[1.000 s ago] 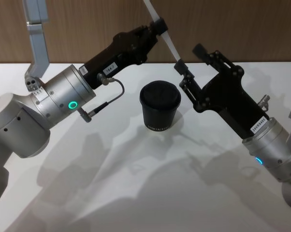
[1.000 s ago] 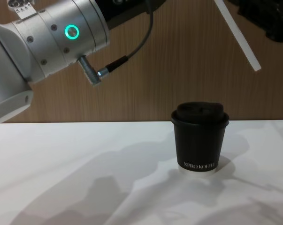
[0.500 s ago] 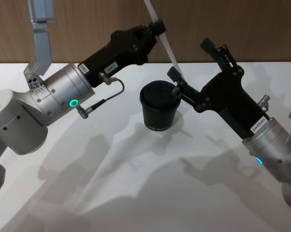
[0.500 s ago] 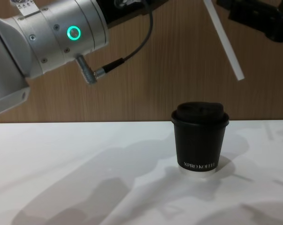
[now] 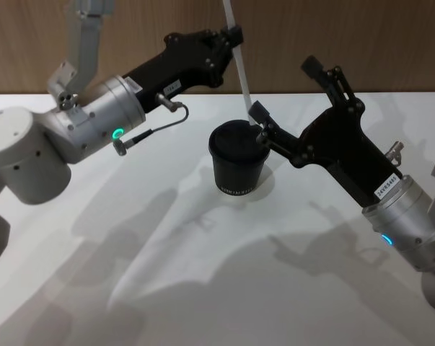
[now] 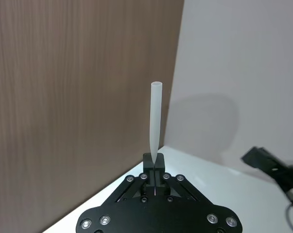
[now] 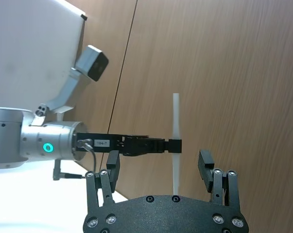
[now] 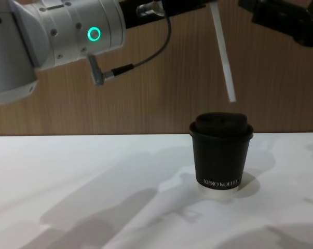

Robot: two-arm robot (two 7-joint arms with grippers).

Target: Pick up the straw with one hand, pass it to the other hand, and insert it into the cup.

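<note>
Left gripper (image 5: 234, 34) reaches from the cup's (image 5: 236, 169) left to high above it, fingers pinched on the straw (image 5: 240, 72). The straw hangs nearly upright, its lower end just above the lid and not touching it. Right gripper (image 5: 284, 92) is raised up and right of the cup, fingers spread wide. The straw's top is cut off in the head view, and the lid opening is too dark to make out.

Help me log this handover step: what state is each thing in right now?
Straw: held slightly tilted, lower end above the cup, not inserted.
Left gripper: shut on the straw.
Right gripper: open, holding nothing, raised near the straw.
Cup: upright on the table, lidded.
</note>
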